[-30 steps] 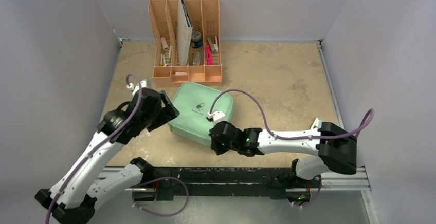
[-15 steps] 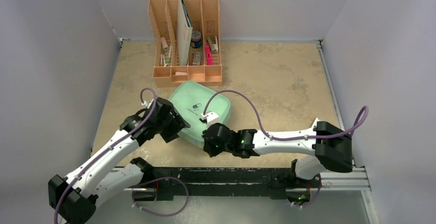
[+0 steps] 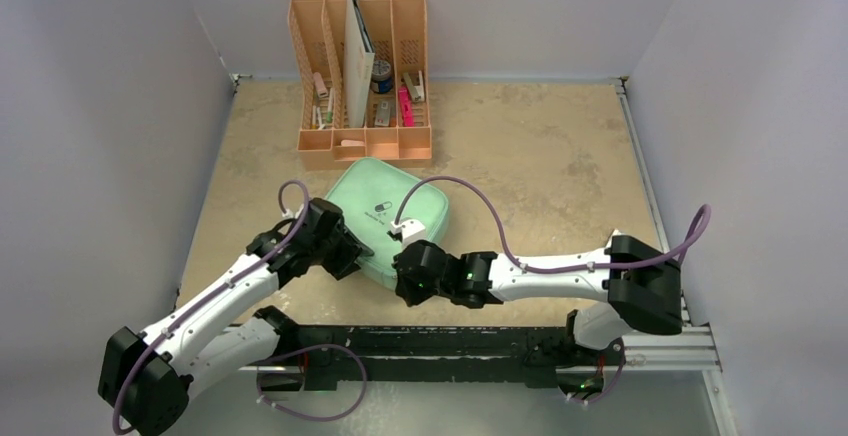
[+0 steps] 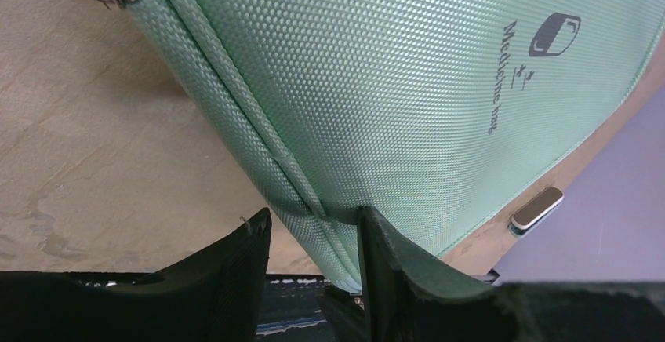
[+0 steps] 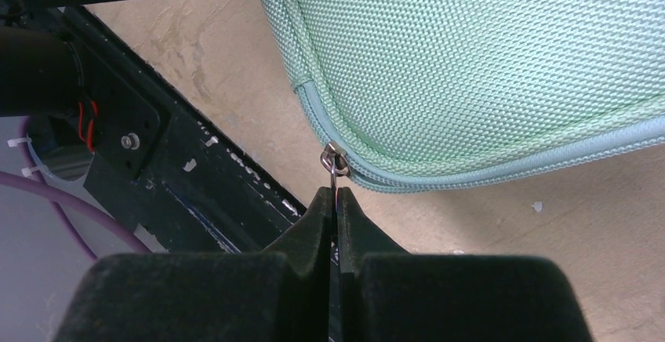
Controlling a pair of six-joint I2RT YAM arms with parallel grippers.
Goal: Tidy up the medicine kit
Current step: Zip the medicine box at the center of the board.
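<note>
The mint-green medicine kit [image 3: 385, 201] lies shut on the table, its dark pill logo facing up. My left gripper [image 3: 352, 256] is open at the kit's near left edge. In the left wrist view the two fingers straddle the kit's zip seam [image 4: 302, 201], and the right finger rests against the lid [image 4: 408, 83]. My right gripper [image 3: 404, 281] is at the kit's near corner. In the right wrist view it [image 5: 336, 194] is shut on the small metal zipper pull [image 5: 335, 160], at the rounded corner of the kit [image 5: 486, 60].
A peach-orange slotted desk organizer [image 3: 362, 76] with several small items stands just behind the kit. Grey walls close in the left, right and back. The black mounting rail [image 3: 450, 341] runs along the table's near edge, right below both grippers.
My left arm swung right and down until its open jaws sat over the kit's near left edge. My right gripper shifted a little left, still holding the zipper pull.
</note>
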